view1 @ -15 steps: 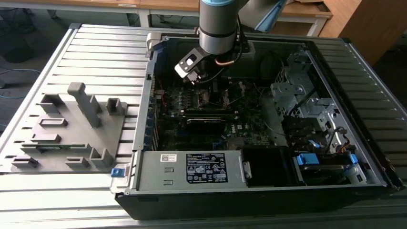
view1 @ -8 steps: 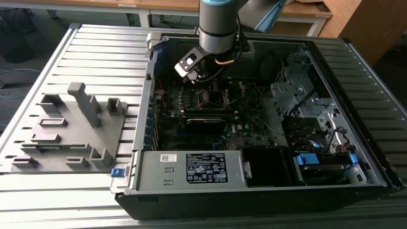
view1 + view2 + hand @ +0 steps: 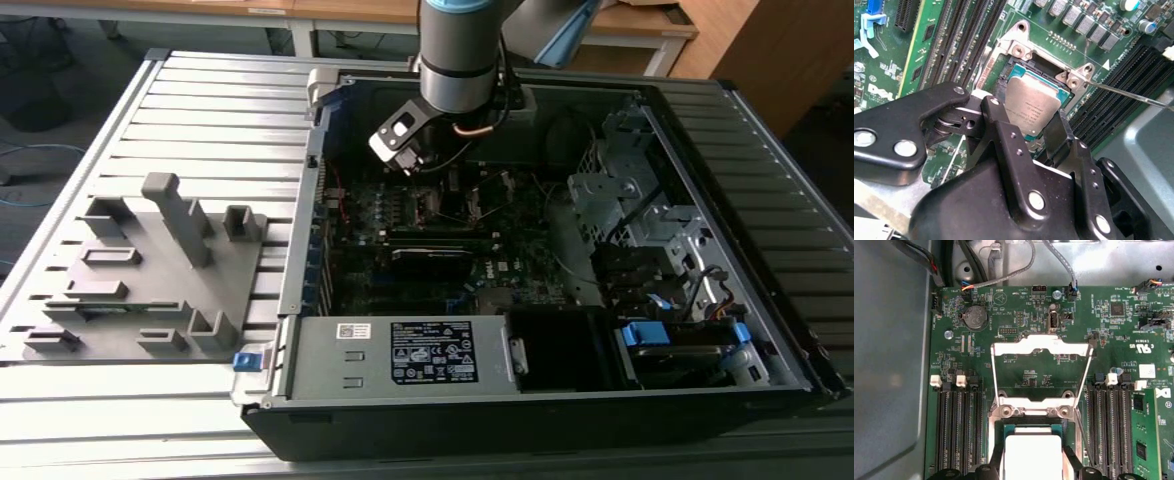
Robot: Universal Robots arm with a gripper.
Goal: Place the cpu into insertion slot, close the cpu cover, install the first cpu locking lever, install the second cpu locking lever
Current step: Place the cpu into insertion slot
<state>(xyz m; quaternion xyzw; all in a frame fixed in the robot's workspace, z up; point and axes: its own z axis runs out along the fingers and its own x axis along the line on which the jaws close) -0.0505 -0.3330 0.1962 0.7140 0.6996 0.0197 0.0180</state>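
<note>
The chip is light, thin and stiff, a flat square with a smooth metal face that would likely slip under any hold from above. The safe place to take it is by two opposite edges, kept level. Its underside and the fine contacts of the socket are probably the fragile parts, so it should not be dragged, tilted or pressed down.

The claw straddles the chip: in both wrist views the chip lies directly under the claw's middle, with the claw's two black sides flanking its opposite edges. The chip appears to be still above the socket. The claw is holding the chip, not only standing around it.

In the first wrist view the cover stands open just beyond the chip on the far side from the claw, its square window showing bare green board. A thin wire lever runs out past one corner of the socket, off to one side of the claw and unlatched. Long black memory slots lie on both sides of the claw.
</note>
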